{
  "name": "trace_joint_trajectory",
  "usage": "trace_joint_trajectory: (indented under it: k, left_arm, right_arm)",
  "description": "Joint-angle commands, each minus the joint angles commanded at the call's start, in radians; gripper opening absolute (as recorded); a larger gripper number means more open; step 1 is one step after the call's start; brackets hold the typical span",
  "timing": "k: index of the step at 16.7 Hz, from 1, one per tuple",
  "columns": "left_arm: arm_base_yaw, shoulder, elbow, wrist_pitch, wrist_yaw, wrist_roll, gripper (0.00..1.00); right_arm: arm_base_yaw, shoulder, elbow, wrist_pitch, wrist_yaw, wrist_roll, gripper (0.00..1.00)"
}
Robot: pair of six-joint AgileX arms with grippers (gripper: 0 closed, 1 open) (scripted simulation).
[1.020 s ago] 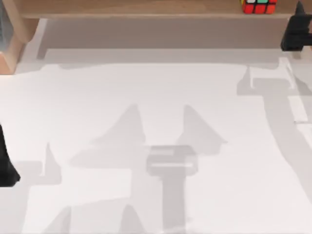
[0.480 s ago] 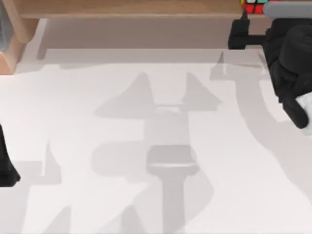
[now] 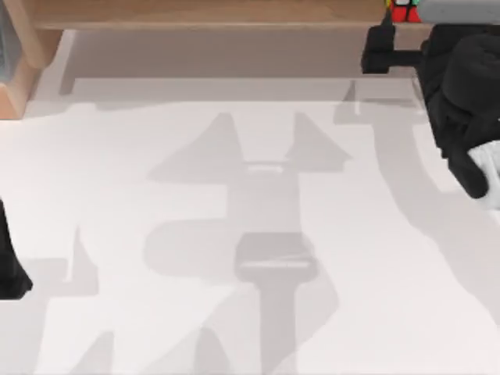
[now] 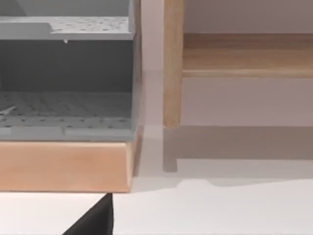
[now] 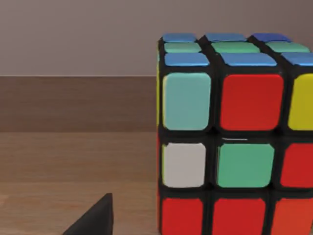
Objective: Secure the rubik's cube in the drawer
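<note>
Our right end effector (image 3: pixel 380 53) sits at the top view's upper right, just short of the rubik's cube (image 3: pixel 402 9) on the wooden shelf (image 3: pixel 195 12), likely lining up a grasp; we cannot tell its finger state. Our left arm (image 3: pixel 9 262) is parked at the left edge of the desk (image 3: pixel 234 312).

— Where on the clock face?
— At about one o'clock in the top view, far edge, on a wooden surface (image 5: pixel 73 166).
— Looks like?
— The rubik's cube (image 5: pixel 230 142): black grid, squares of red, green, white, yellow and blue.
— Pose?
— Upright, flat on the wood, mostly covered from above.
</note>
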Motion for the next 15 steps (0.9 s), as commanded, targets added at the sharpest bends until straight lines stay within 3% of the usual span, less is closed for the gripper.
trace_joint_trajectory:
  k: [7,12,15]
  left_arm:
    - [0.0,0.0,0.0,0.0,0.0,0.0,1.0]
    - [0.0,0.0,0.0,0.0,0.0,0.0,1.0]
    - [0.0,0.0,0.0,0.0,0.0,0.0,1.0]
  right_arm:
    - [-0.036,0.129,0.215,-0.083,-0.035,-0.002,1.0]
    - [-0.041,0.145,0.24,-0.093,-0.039,-0.002,1.0]
    - [-0.041,0.145,0.24,-0.093,-0.039,-0.002,0.77]
